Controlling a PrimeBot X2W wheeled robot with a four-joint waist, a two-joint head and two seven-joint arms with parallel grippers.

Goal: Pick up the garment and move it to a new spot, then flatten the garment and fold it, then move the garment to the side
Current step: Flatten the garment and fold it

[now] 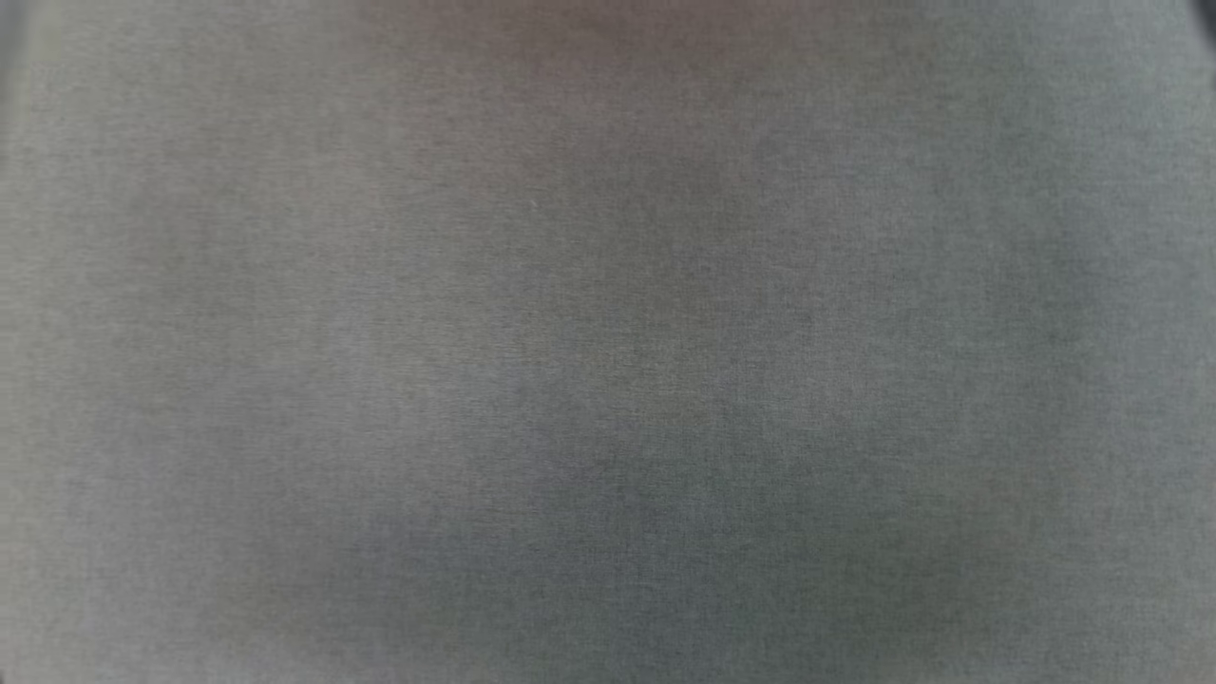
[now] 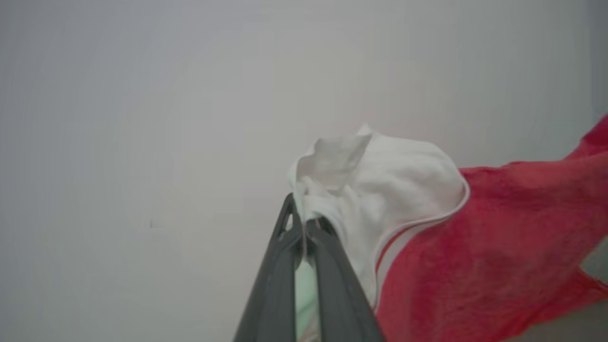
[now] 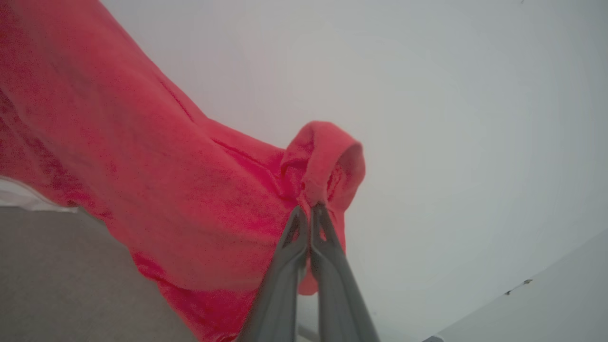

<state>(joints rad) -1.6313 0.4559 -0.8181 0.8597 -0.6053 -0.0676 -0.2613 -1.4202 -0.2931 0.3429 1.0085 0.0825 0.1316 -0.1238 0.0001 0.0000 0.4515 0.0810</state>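
The garment (image 2: 498, 237), a red T-shirt with white sleeves, hangs in the air between both arms. In the left wrist view my left gripper (image 2: 304, 223) is shut on a bunched white sleeve (image 2: 380, 180), and the red body stretches off to the right. In the right wrist view my right gripper (image 3: 309, 211) is shut on a folded red edge of the garment (image 3: 142, 166), which spreads up and to the left. The lettering on its front is hidden.
The head view looks at a plain grey woven surface (image 1: 608, 342) from close up. Behind the garment stands a pale wall (image 3: 451, 118). A grey-brown surface (image 3: 57, 275) lies at the lower left of the right wrist view.
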